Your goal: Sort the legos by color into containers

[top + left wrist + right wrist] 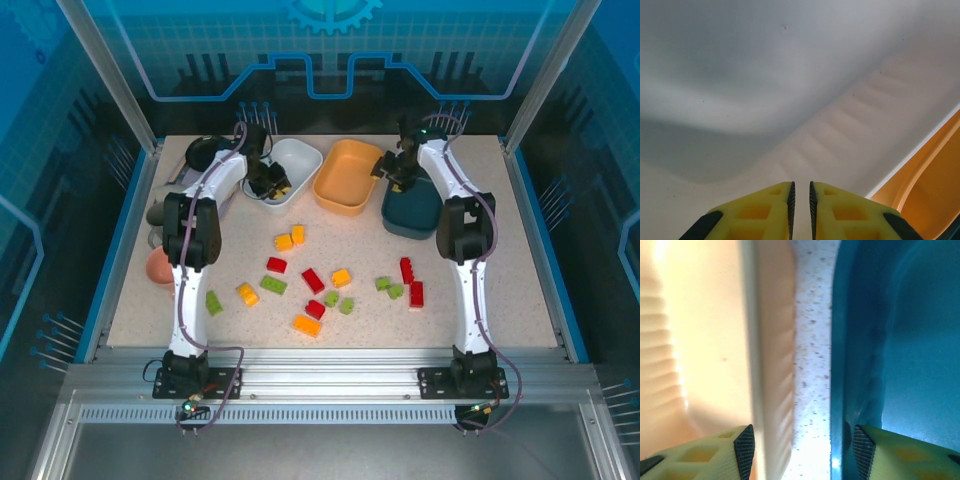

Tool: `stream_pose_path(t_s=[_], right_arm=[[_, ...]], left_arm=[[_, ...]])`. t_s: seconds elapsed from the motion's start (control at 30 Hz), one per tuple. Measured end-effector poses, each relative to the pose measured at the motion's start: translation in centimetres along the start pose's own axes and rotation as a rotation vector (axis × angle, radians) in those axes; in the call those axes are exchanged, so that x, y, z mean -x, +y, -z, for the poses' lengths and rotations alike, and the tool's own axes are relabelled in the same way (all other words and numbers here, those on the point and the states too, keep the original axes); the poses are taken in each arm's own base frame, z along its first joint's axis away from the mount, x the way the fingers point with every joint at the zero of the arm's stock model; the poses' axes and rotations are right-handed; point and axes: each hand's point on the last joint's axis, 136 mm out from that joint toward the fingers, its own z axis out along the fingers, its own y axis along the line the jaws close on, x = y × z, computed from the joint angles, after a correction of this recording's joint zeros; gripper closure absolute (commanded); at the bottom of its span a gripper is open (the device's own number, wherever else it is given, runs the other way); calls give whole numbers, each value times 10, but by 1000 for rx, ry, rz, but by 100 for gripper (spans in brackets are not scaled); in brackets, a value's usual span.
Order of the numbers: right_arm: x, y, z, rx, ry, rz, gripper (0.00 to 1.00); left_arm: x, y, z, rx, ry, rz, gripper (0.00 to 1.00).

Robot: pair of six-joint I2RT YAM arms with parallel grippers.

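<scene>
My left pincer (pixel 800 202) is slightly open, seemingly empty, over the white dish (pixel 790 75). My right pincer (pixel 803 452) gapes astride the orange dish (pixel 700 340) and the teal dish (pixel 910 340).

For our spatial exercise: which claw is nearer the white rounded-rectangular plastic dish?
Left. The left claw hangs over the white rounded-rectangular plastic dish; the right claw straddles the gap between the orange dish and teal dish.

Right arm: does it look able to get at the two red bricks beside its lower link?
Probably yes. The red bricks lie uncovered on the table; the right gripper is open, though it would have to fold back from between the orange dish and teal dish.
</scene>
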Motion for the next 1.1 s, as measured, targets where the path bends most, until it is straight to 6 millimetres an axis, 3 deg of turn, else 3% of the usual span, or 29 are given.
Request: stream_pose_path(t_s=[0.3, 0.53, 0.8, 0.93, 1.1], right_arm=[[-14, 15, -3, 0, 10, 35, 36], [-15, 12, -4, -23, 26, 29, 44], [-27, -2, -25, -94, 74, 39, 67], [-35, -3, -27, -126, 83, 78, 78], [-52, -3, -24, -171, 91, 147, 82]], left_arm=[[-7, -12, -8, -42, 41, -4, 84], [-16, -41, -12, -108, 65, -31, 84], [-33, -60, -20, -156, 111, -37, 85], [-36, -58, -25, -162, 113, -43, 85], [-58, -33, -27, -128, 148, -2, 86]])
